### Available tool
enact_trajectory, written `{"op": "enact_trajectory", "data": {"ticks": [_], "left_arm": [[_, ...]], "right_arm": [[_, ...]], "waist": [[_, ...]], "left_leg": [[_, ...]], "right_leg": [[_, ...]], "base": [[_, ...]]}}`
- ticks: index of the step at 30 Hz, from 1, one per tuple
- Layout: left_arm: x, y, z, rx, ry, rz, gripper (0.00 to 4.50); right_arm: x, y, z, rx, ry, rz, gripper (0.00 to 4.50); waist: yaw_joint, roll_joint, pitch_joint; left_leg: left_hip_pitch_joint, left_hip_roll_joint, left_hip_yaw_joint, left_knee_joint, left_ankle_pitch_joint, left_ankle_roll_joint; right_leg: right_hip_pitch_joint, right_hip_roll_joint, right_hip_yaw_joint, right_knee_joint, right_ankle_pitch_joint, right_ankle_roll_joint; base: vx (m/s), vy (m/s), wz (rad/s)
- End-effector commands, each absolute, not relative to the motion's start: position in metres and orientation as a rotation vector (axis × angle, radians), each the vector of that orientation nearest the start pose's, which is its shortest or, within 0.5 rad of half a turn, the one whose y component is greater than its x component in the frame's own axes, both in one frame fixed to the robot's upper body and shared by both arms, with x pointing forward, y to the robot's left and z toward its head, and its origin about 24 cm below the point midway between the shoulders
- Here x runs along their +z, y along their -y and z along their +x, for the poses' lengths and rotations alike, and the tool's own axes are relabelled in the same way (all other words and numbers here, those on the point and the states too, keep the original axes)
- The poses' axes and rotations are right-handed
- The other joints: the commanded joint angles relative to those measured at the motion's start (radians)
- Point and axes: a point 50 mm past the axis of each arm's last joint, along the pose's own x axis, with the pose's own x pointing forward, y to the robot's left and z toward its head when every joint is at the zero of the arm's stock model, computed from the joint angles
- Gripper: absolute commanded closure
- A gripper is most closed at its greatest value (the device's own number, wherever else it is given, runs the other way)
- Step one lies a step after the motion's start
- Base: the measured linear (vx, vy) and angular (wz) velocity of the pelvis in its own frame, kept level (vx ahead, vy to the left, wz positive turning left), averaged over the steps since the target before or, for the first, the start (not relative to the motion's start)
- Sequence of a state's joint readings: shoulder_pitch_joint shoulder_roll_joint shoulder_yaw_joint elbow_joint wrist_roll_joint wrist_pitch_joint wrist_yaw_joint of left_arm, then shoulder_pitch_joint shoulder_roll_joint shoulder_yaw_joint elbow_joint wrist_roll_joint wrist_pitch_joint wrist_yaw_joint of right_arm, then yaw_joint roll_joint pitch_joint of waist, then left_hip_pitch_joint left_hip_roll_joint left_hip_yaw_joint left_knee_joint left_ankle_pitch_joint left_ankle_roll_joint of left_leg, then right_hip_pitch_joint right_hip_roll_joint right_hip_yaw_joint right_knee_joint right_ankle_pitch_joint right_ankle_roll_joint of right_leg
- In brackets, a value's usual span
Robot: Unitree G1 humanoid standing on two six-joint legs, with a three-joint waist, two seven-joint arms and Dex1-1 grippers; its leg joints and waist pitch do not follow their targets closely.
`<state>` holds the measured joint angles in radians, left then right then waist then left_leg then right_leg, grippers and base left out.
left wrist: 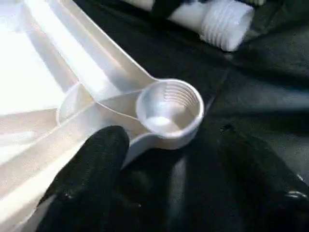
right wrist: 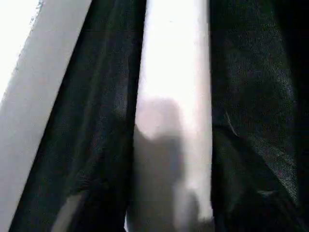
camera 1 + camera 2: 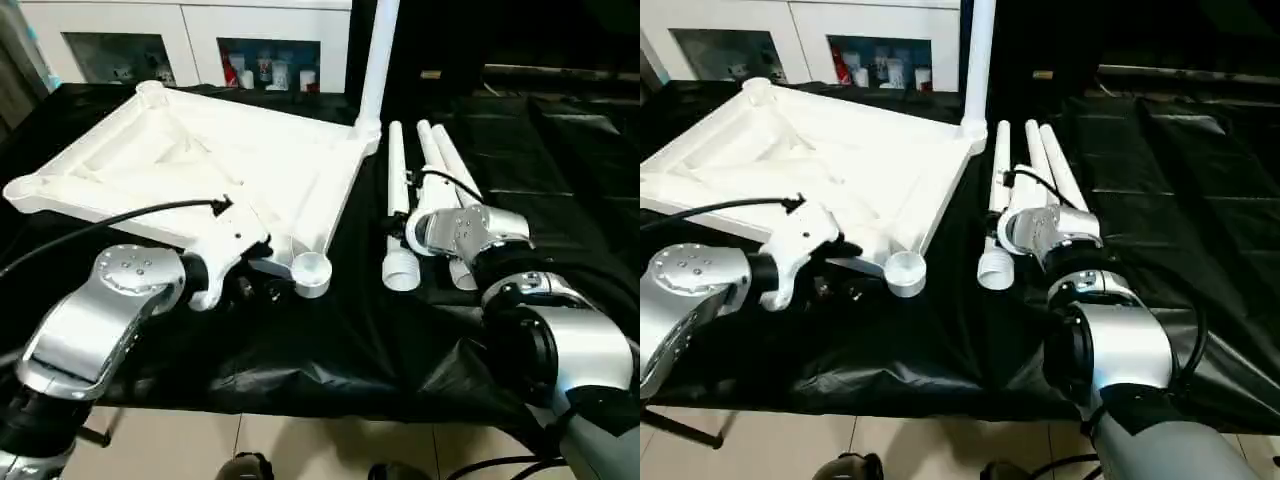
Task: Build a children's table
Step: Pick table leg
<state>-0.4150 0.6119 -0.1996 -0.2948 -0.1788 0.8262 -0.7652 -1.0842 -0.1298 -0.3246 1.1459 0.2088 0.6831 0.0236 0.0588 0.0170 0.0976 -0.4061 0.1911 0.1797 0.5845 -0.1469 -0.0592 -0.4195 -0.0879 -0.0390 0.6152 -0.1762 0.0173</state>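
Left gripper [image 1: 164, 193]: two black fingers spread apart, one finger [image 1: 91, 169] in the air above the rim of the table top [image 3: 200, 165] just beside its near corner socket [image 1: 169, 108], the other above the black cloth [image 3: 330, 350]; nothing pinched between them. Right gripper [image 2: 171, 193]: down over one loose leg [image 2: 174, 77], fingers on either side of the tube; whether they press on it cannot be told.

Table top: white plastic, upside down, ribbed underside showing, lying on the black cloth at the robot's left. Near corner socket: round, threaded inside, empty. Far right corner: one leg [image 3: 380, 60] standing upright in its socket. Loose legs [image 3: 425, 180]: three white tubes lying side by side on the cloth, just right of the top, threaded ends toward the robot.

Beyond: white cabinet [image 3: 190, 40] with glass-fronted shelves holding small items.
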Motion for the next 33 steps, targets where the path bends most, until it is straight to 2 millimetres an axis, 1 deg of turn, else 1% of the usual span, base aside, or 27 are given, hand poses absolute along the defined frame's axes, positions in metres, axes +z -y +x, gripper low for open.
{"op": "enact_trajectory", "data": {"ticks": [1,2,3,4,5,6,7,9,10,13,14,15,16,17,18,19,20,21,22,23,24,25,26,27,29,31,33], "left_arm": [[0.141,-0.160,0.287,-0.808,-0.351,0.440,0.78],[0.141,-0.160,0.287,-0.808,-0.351,0.440,0.70],[0.141,-0.160,0.289,-0.794,-0.357,0.443,0.71],[0.142,-0.159,0.293,-0.762,-0.344,0.428,0.71],[0.143,-0.158,0.294,-0.750,-0.336,0.419,0.63],[0.143,-0.158,0.296,-0.736,-0.326,0.404,0.47],[0.147,-0.155,0.302,-0.701,-0.275,0.342,0.32],[0.150,-0.153,0.306,-0.679,-0.237,0.304,0.27],[0.153,-0.149,0.309,-0.676,-0.205,0.268,0.16],[0.157,-0.143,0.312,-0.668,-0.148,0.220,0.05],[0.162,-0.134,0.315,-0.651,-0.100,0.163,0.05],[0.163,-0.133,0.316,-0.650,-0.093,0.157,0.05],[0.166,-0.129,0.317,-0.645,-0.064,0.129,0.05],[0.171,-0.124,0.319,-0.638,-0.020,0.099,0.05],[0.184,-0.111,0.322,-0.650,0.054,-0.018,0.05],[0.184,-0.111,0.322,-0.650,0.054,-0.018,0.05],[0.192,-0.100,0.322,-0.697,0.065,-0.125,0.05],[0.195,-0.097,0.322,-0.727,0.061,-0.169,0.05],[0.198,-0.093,0.323,-0.743,0.028,-0.259,0.05],[0.203,-0.087,0.327,-0.755,-0.022,-0.388,0.05],[0.203,-0.087,0.327,-0.755,-0.022,-0.388,0.05],[0.205,-0.084,0.329,-0.765,-0.033,-0.412,0.05],[0.209,-0.081,0.329,-0.791,-0.032,-0.429,0.05],[0.212,-0.077,0.330,-0.812,-0.027,-0.446,0.05],[0.219,-0.072,0.333,-0.828,0.004,-0.498,0.05],[0.220,-0.067,0.337,-0.816,-0.004,-0.544,0.05],[0.219,-0.066,0.339,-0.802,-0.015,-0.540,0.05]], "right_arm": [[0.076,0.132,0.389,0.070,-0.758,0.322,2.49],[0.076,0.132,0.389,0.070,-0.758,0.322,2.54],[0.076,0.133,0.389,0.064,-0.745,0.332,2.58],[0.079,0.134,0.391,0.056,-0.705,0.354,2.60],[0.080,0.134,0.391,0.055,-0.690,0.357,2.62],[0.082,0.135,0.392,0.056,-0.670,0.358,2.62],[0.090,0.135,0.394,0.065,-0.606,0.358,2.63],[0.095,0.136,0.395,0.071,-0.566,0.360,2.64],[0.100,0.138,0.394,0.053,-0.536,0.371,2.64],[0.109,0.142,0.393,0.035,-0.473,0.387,2.64],[0.126,0.147,0.392,0.023,-0.333,0.370,2.64],[0.129,0.147,0.391,0.022,-0.311,0.365,2.64],[0.139,0.150,0.389,0.023,-0.221,0.345,2.64],[0.151,0.151,0.385,0.034,-0.116,0.318,2.64],[0.176,0.155,0.369,0.073,0.071,0.252,2.64],[0.176,0.155,0.369,0.073,0.071,0.252,2.64],[0.188,0.158,0.353,0.104,0.160,0.233,2.64],[0.192,0.159,0.348,0.118,0.187,0.242,2.64],[0.196,0.160,0.340,0.154,0.220,0.244,2.64],[0.203,0.160,0.324,0.235,0.277,0.225,2.64],[0.203,0.160,0.324,0.235,0.277,0.225,2.64],[0.204,0.158,0.316,0.285,0.290,0.207,2.64],[0.203,0.154,0.309,0.337,0.286,0.181,2.65],[0.199,0.150,0.304,0.388,0.264,0.156,2.65],[0.188,0.139,0.296,0.475,0.221,0.079,2.65],[0.176,0.128,0.289,0.550,0.187,-0.007,2.65],[0.174,0.124,0.287,0.570,0.176,-0.027,2.65]], "waist": [[0.003,0.015,-0.084],[0.003,0.012,-0.084],[0.003,0.012,-0.083],[0.004,0.017,-0.087],[0.004,0.014,-0.085],[0.005,0.014,-0.089],[0.008,0.020,-0.092],[0.011,0.016,-0.095],[0.011,0.017,-0.098],[0.013,0.013,-0.097],[0.015,0.009,-0.096],[0.019,0.010,-0.098],[0.019,0.005,-0.100],[0.027,0.004,-0.099],[0.029,0.000,-0.099],[0.043,0.001,-0.105],[0.037,-0.005,-0.103],[0.044,-0.001,-0.106],[0.040,-0.003,-0.104],[0.040,-0.003,-0.100],[0.045,-0.001,-0.100],[0.045,0.000,-0.098],[0.045,-0.003,-0.094],[0.045,0.005,-0.097],[0.042,0.000,-0.095],[0.040,-0.001,-0.097],[0.039,-0.003,-0.099]], "left_leg": [[0.031,0.016,-0.001,-0.064,-0.231,-0.068],[0.032,0.016,-0.001,-0.064,-0.236,-0.068],[0.031,0.016,-0.001,-0.065,-0.241,-0.068],[0.033,0.015,-0.001,-0.063,-0.245,-0.070],[0.032,0.015,0.000,-0.063,-0.246,-0.070],[0.031,0.015,-0.002,-0.063,-0.235,-0.070],[0.033,0.015,-0.002,-0.061,-0.232,-0.070],[0.030,0.014,-0.002,-0.059,-0.212,-0.065],[0.030,0.013,-0.003,-0.057,-0.200,-0.060],[0.028,0.013,-0.002,-0.057,-0.182,-0.053],[0.028,0.013,0.000,-0.057,-0.183,-0.045],[0.030,0.014,0.000,-0.055,-0.185,-0.046],[0.029,0.014,-0.002,-0.055,-0.178,-0.044],[0.027,0.013,-0.001,-0.056,-0.167,-0.036],[0.027,0.014,0.001,-0.055,-0.163,-0.031],[0.031,0.019,-0.001,-0.051,-0.133,-0.026],[0.024,0.012,0.000,-0.051,-0.102,-0.010],[0.028,0.015,-0.001,-0.049,-0.098,-0.004],[0.024,0.013,-0.001,-0.051,-0.107,0.006],[0.025,0.012,0.002,-0.049,-0.128,0.006],[0.028,0.013,0.002,-0.048,-0.141,0.009],[0.023,0.010,-0.002,-0.050,-0.159,0.017],[0.024,0.010,-0.001,-0.050,-0.175,0.018],[0.023,0.010,-0.003,-0.050,-0.178,0.015],[0.020,0.009,-0.004,-0.052,-0.209,0.002],[0.019,0.011,-0.008,-0.053,-0.215,-0.007],[0.019,0.010,-0.008,-0.053,-0.219,-0.005]], "right_leg": [[0.047,-0.031,0.024,-0.047,-0.092,-0.233],[0.046,-0.030,0.024,-0.048,-0.092,-0.233],[0.046,-0.029,0.024,-0.049,-0.098,-0.232],[0.048,-0.031,0.024,-0.049,-0.101,-0.231],[0.047,-0.030,0.025,-0.051,-0.101,-0.229],[0.050,-0.030,0.024,-0.048,-0.092,-0.230],[0.050,-0.032,0.024,-0.047,-0.086,-0.230],[0.054,-0.030,0.024,-0.047,-0.047,-0.232],[0.055,-0.030,0.023,-0.043,-0.035,-0.235],[0.056,-0.028,0.023,-0.045,-0.016,-0.230],[0.055,-0.026,0.024,-0.048,-0.019,-0.222],[0.054,-0.030,0.025,-0.048,-0.024,-0.217],[0.058,-0.031,0.024,-0.046,-0.026,-0.215],[0.057,-0.030,0.025,-0.050,-0.040,-0.200],[0.057,-0.030,0.026,-0.052,-0.038,-0.193],[0.060,-0.033,0.027,-0.047,0.001,-0.187],[0.063,-0.026,0.027,-0.044,0.033,-0.190],[0.059,-0.028,0.026,-0.043,0.039,-0.194],[0.060,-0.028,0.025,-0.044,0.021,-0.197],[0.061,-0.029,0.027,-0.046,0.005,-0.198],[0.058,-0.029,0.026,-0.049,-0.010,-0.199],[0.062,-0.029,0.023,-0.053,-0.051,-0.196],[0.060,-0.028,0.024,-0.063,-0.099,-0.178],[0.062,-0.030,0.025,-0.062,-0.113,-0.176],[0.061,-0.030,0.024,-0.076,-0.193,-0.156],[0.062,-0.032,0.023,-0.078,-0.211,-0.149],[0.061,-0.032,0.023,-0.079,-0.220,-0.147]], "base": [[0.000,0.000,0.00],[0.000,0.000,0.00],[0.000,0.000,0.00],[0.000,0.000,0.00],[0.000,0.000,0.00],[0.000,0.000,0.00],[0.000,0.000,0.00],[0.000,0.000,0.00],[0.000,0.000,0.00],[0.000,0.000,0.00],[0.000,0.000,0.00],[0.000,0.000,0.00],[0.000,0.000,0.00],[0.000,0.000,0.00],[0.000,0.000,0.00],[0.000,0.000,0.00],[0.000,0.000,0.00],[0.000,0.000,0.00],[0.000,0.000,0.00],[0.000,0.000,0.00],[0.000,0.000,0.00],[0.000,0.000,0.00],[0.000,0.000,0.00],[0.000,0.000,0.00],[0.000,0.000,0.00],[0.000,0.000,0.00],[0.000,0.000,0.00]]}}
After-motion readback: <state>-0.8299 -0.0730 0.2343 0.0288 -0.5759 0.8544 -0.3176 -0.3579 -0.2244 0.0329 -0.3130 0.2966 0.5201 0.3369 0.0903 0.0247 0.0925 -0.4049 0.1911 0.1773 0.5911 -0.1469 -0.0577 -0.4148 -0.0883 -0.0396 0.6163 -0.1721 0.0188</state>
